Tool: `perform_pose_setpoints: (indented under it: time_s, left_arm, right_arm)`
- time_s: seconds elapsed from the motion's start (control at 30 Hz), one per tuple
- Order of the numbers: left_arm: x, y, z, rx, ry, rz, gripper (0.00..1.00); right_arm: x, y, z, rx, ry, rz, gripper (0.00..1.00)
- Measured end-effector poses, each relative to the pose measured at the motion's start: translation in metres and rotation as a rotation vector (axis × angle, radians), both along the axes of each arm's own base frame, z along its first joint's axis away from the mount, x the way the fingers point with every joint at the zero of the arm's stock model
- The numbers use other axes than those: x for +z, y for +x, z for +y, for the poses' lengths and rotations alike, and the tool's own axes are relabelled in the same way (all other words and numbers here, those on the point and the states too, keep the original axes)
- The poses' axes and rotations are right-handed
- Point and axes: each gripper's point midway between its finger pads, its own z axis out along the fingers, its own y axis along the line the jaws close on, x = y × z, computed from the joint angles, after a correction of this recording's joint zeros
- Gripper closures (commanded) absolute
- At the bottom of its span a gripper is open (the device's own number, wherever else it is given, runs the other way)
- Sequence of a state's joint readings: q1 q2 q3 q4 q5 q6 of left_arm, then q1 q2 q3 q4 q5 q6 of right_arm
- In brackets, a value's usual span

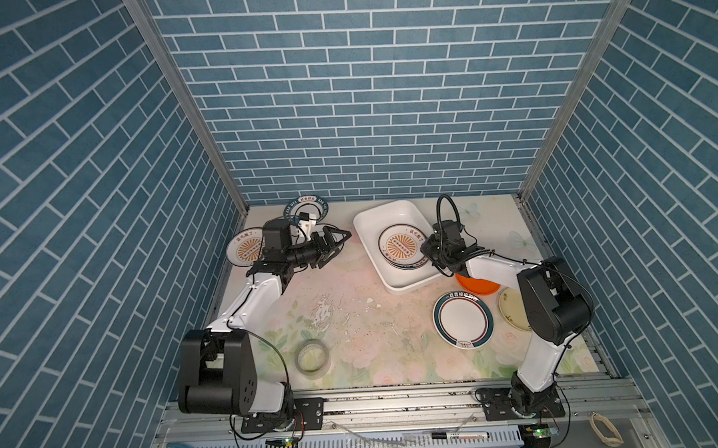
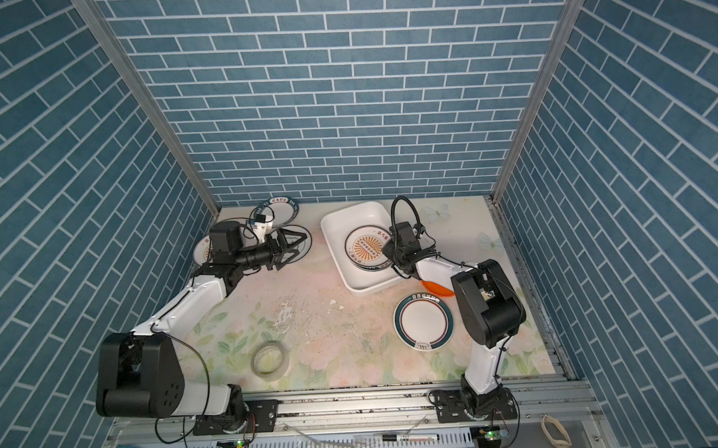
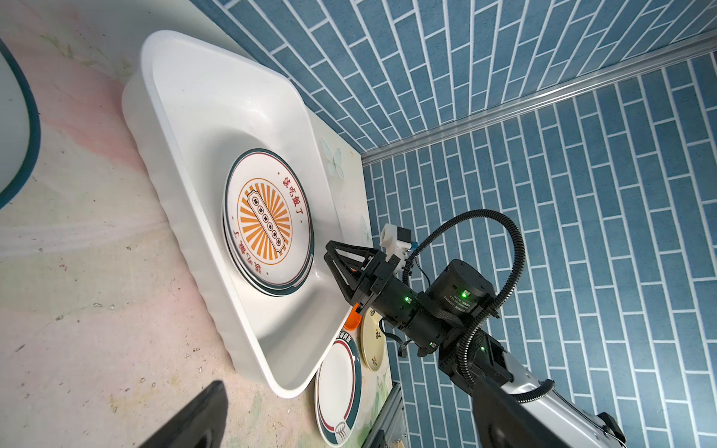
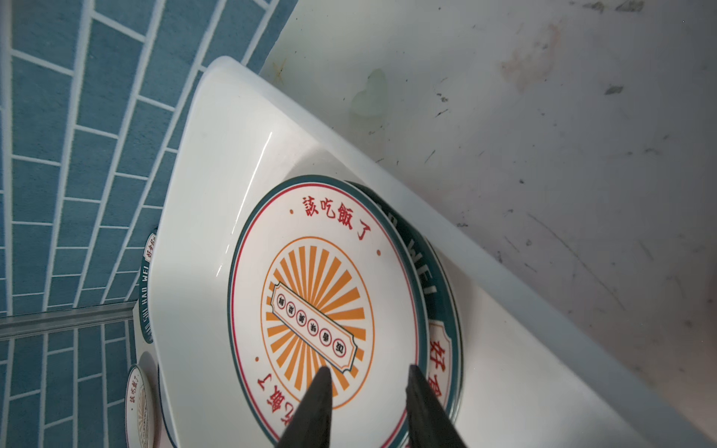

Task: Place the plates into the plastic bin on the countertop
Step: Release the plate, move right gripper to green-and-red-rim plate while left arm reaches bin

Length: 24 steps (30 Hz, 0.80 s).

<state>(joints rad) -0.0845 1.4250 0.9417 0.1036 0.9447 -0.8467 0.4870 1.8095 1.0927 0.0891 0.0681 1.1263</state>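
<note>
While the right gripper (image 4: 368,371) hovered part-open over a glossy sunburst plate (image 4: 310,271), the left gripper (image 1: 336,249) gaped. Bin (image 4: 201,174) looked slick, rounded.

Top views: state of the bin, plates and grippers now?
Bin: holds a stack, sunburst plate on top
Right gripper: open above that stack, empty
Left gripper: open, empty
Ringed plate: flat, outside bin
Orange plate: outside bin, partly hidden
Yellow plate: outside bin
Back-left plate: outside bin
</note>
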Motion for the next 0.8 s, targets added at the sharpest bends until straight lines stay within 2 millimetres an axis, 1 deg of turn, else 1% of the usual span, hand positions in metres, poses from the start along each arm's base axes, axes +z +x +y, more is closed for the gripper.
perform_pose_setpoints:
  time_s: [0.07, 0.13, 0.2, 0.33, 0.47, 0.53, 0.6, 0.7, 0.8]
  left_arm:
    - [-0.001, 0.000, 0.000, 0.000, -0.001, 0.004, 0.00]
    - [-0.002, 0.000, 0.000, -0.001, -0.002, 0.008, 0.00]
    - [-0.003, 0.001, 0.000, -0.002, -0.002, 0.010, 0.00]
    - [-0.003, 0.001, 0.000, -0.002, -0.002, 0.009, 0.00]
    - [-0.003, -0.001, -0.004, -0.011, 0.009, 0.000, 0.00]
    - [-0.004, -0.006, -0.011, -0.034, 0.022, -0.003, 0.00]
    - [-0.005, -0.016, -0.026, -0.081, 0.034, -0.013, 0.00]
    - [-0.002, -0.034, -0.052, -0.166, 0.046, -0.037, 0.00]
    - [0.002, -0.055, -0.078, -0.253, 0.064, -0.065, 0.00]
  right_arm:
    - [0.002, -0.001, -0.001, 0.000, 0.001, -0.004, 0.61]
    - [0.006, -0.001, -0.001, -0.001, 0.002, -0.012, 0.55]
    - [0.014, -0.001, -0.002, 0.005, -0.001, -0.029, 0.49]
    - [0.040, -0.003, -0.003, 0.031, -0.011, -0.085, 0.39]
    - [0.074, -0.011, -0.008, 0.066, -0.036, -0.150, 0.33]
    - [0.088, -0.019, -0.012, 0.083, -0.052, -0.177, 0.30]
    - [0.100, -0.031, -0.019, 0.102, -0.077, -0.195, 0.27]
    - [0.109, -0.053, -0.032, 0.124, -0.116, -0.196, 0.22]
    - [0.108, -0.080, -0.050, 0.132, -0.172, -0.173, 0.17]
